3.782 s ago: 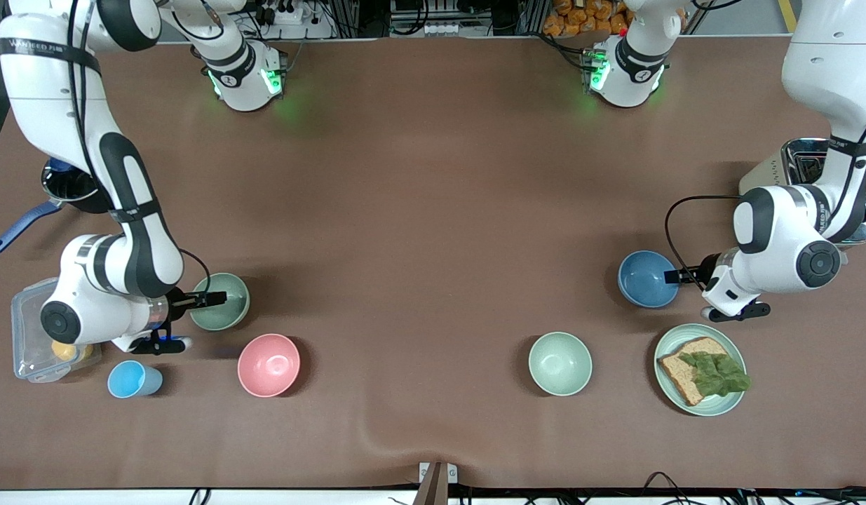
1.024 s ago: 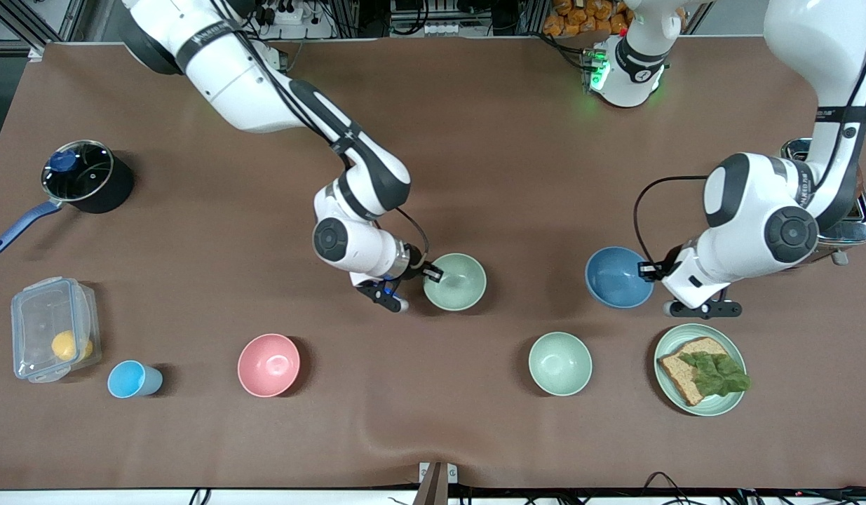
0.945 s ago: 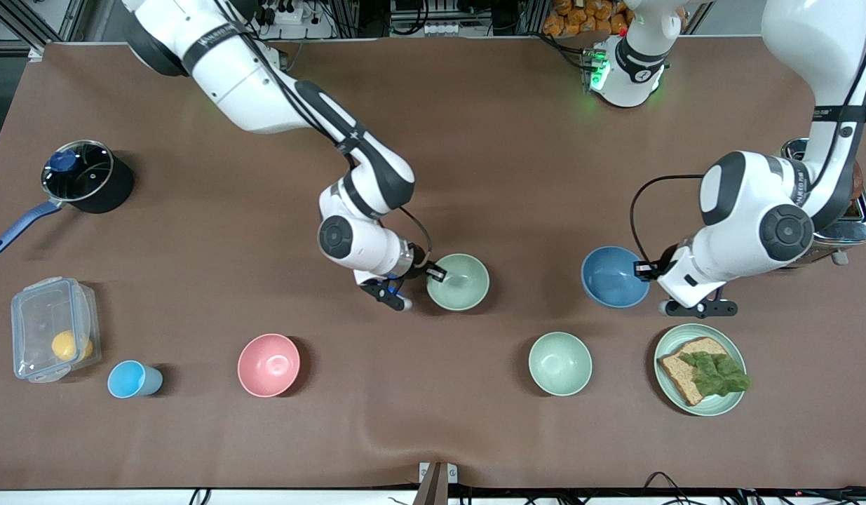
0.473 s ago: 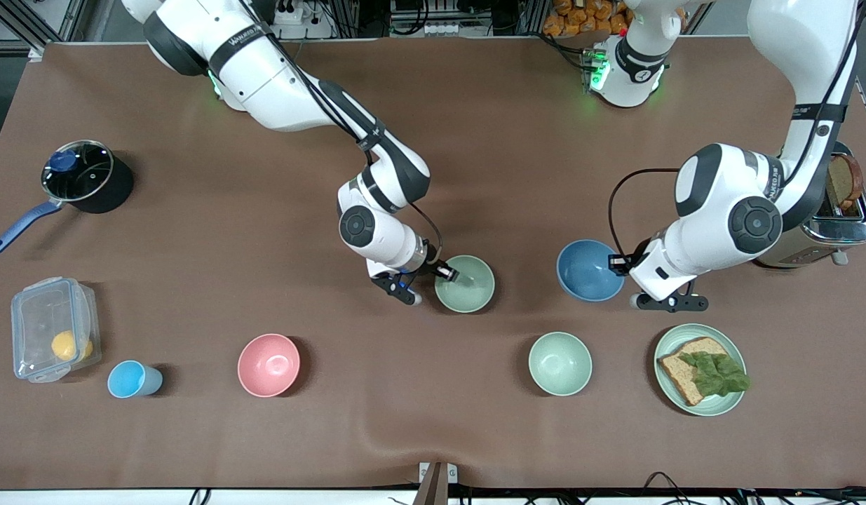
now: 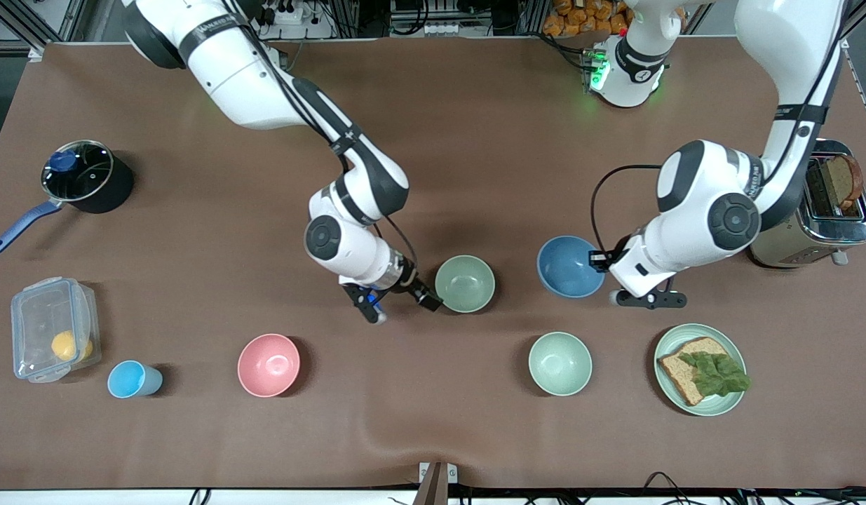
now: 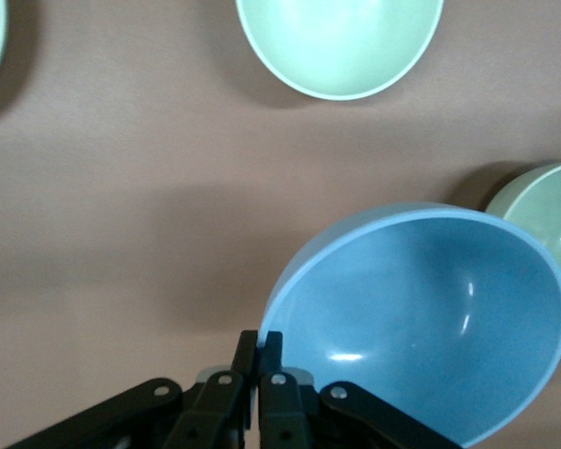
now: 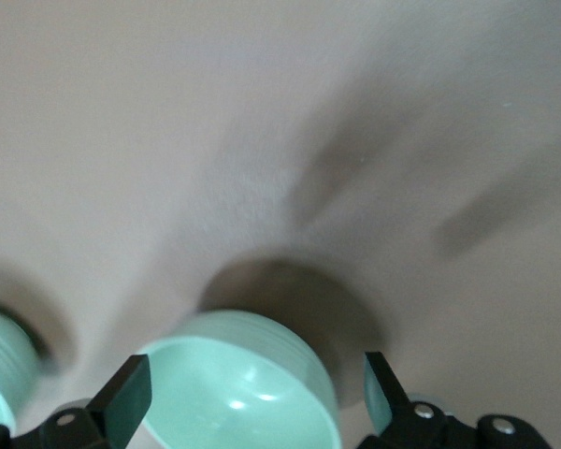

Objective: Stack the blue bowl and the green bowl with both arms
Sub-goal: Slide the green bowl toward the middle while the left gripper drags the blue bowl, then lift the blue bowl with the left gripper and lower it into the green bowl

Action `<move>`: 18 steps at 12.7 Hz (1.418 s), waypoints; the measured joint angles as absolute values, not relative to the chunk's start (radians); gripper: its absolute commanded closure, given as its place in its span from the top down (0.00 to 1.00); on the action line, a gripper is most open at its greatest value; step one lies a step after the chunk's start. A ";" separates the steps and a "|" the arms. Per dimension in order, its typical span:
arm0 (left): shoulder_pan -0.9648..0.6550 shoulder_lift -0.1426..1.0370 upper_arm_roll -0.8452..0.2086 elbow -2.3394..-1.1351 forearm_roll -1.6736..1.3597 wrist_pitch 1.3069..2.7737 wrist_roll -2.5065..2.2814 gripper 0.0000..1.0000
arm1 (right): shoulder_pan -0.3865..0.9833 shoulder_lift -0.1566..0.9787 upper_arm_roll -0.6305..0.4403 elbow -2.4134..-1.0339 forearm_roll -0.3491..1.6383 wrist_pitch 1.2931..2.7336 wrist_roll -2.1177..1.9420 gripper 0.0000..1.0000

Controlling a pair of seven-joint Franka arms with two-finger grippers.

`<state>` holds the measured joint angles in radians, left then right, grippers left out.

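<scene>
Left hand pinches blue bowl rim.

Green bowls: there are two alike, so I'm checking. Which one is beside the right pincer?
The deeper green bowl, at the right pincer; the paler mint-green bowl sits nearer the camera.

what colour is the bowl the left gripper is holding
Medium blue, lighter blue inside; the blue bowl shows best in the left wrist view.
</scene>
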<state>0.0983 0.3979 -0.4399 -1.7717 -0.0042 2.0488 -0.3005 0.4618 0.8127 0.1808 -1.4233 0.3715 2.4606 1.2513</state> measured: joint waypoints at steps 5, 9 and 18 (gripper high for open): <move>0.002 0.473 -0.442 -1.676 -0.005 2.049 -0.466 0.00 | 0.452 0.845 0.176 -1.425 0.372 2.479 1.421 1.00; -0.077 0.579 -0.442 -1.593 -0.005 2.053 -0.621 0.00 | 0.461 0.886 0.173 -1.426 0.372 2.543 1.501 1.00; -0.181 0.675 -0.436 -1.532 -0.005 2.101 -0.761 0.00 | 0.482 0.906 0.170 -1.425 0.372 2.555 1.505 1.00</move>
